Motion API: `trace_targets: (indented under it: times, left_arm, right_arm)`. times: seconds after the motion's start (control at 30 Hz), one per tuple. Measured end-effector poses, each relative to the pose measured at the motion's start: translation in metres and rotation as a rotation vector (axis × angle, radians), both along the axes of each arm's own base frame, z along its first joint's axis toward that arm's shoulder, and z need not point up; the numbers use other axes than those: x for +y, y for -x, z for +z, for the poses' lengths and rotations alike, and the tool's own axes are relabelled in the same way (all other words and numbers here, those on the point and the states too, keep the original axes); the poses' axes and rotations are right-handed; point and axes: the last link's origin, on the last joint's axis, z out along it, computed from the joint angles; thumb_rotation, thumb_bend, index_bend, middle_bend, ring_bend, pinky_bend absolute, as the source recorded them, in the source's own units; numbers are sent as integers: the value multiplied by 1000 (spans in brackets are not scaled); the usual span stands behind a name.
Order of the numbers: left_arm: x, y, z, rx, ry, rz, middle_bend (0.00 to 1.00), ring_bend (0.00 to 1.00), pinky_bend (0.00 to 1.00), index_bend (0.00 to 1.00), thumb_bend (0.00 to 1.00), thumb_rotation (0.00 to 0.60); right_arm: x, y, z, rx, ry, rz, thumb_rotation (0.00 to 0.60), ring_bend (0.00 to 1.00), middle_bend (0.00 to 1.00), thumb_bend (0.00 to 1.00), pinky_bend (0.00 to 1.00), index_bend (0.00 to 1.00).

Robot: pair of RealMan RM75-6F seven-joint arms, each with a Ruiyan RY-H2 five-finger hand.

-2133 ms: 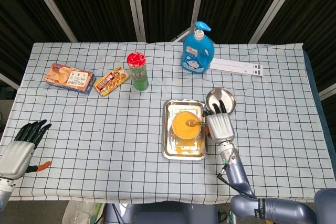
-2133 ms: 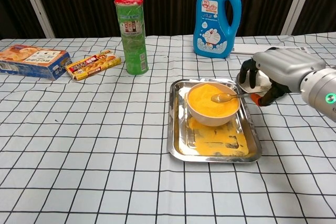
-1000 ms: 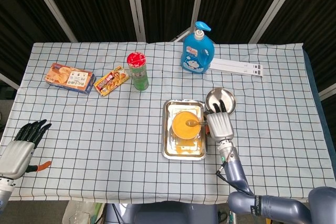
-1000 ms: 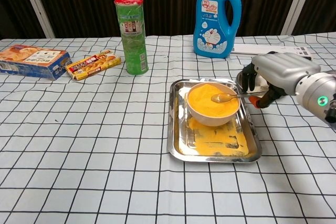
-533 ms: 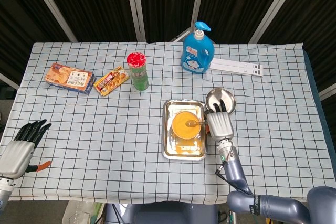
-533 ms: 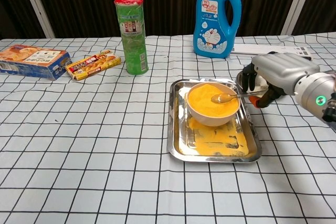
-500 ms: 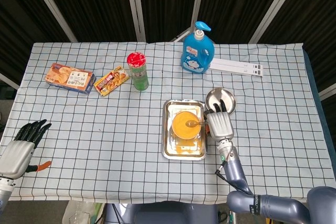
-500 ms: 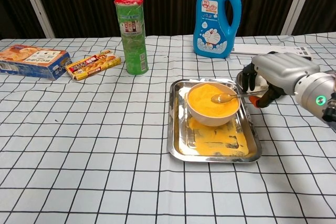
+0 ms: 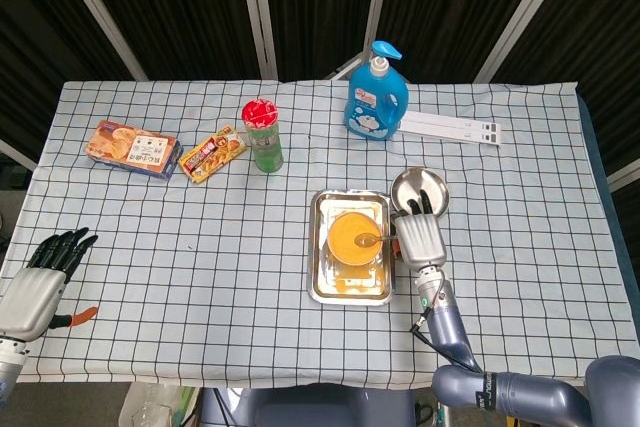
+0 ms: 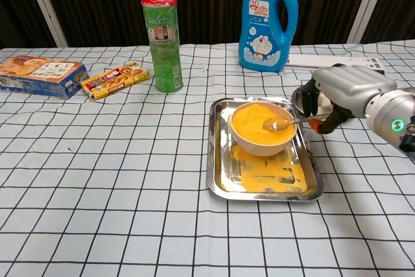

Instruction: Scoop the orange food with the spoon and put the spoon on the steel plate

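Observation:
A white bowl of orange food (image 10: 262, 126) (image 9: 354, 237) stands in a steel tray (image 10: 224, 180) (image 9: 319, 277) smeared with orange. My right hand (image 10: 342, 94) (image 9: 420, 238) grips the handle of a metal spoon (image 10: 280, 123) (image 9: 369, 239), whose bowl hovers over the right side of the food. Behind that hand lies a round steel plate (image 9: 424, 185) (image 10: 297, 98), mostly hidden in the chest view. Far off at the table's near left corner, my left hand (image 9: 40, 279) holds nothing, its fingers apart.
A blue detergent bottle (image 10: 267, 21) stands behind the tray. A green snack can (image 10: 163, 43), a snack bar pack (image 10: 114, 79) and a biscuit box (image 10: 39, 74) sit to the left. A white strip (image 9: 450, 127) lies at the back right.
The spoon's bowl has shifted slightly right and down over the food. The right hand has barely moved. The left hand is still.

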Motion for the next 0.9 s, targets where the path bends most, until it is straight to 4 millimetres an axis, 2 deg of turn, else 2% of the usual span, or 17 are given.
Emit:
trace_targets:
  times: [0.3, 0.53, 0.9]
  left_arm:
    - [0, 0, 0, -1, 1, 1, 0, 0, 0, 0, 0, 600]
    - [0, 0, 0, -1, 2, 1, 0, 0, 0, 0, 0, 600]
    - [0, 0, 0, -1, 2, 1, 0, 0, 0, 0, 0, 600]
  right_arm:
    - [0, 0, 2, 2, 5, 0, 600, 263, 527, 474, 0, 612]
    - [1, 1, 4, 8, 5, -1, 600, 281, 553, 574, 0, 624]
    - [6, 2, 5, 19, -6, -1, 600, 281, 561, 638, 0, 637]
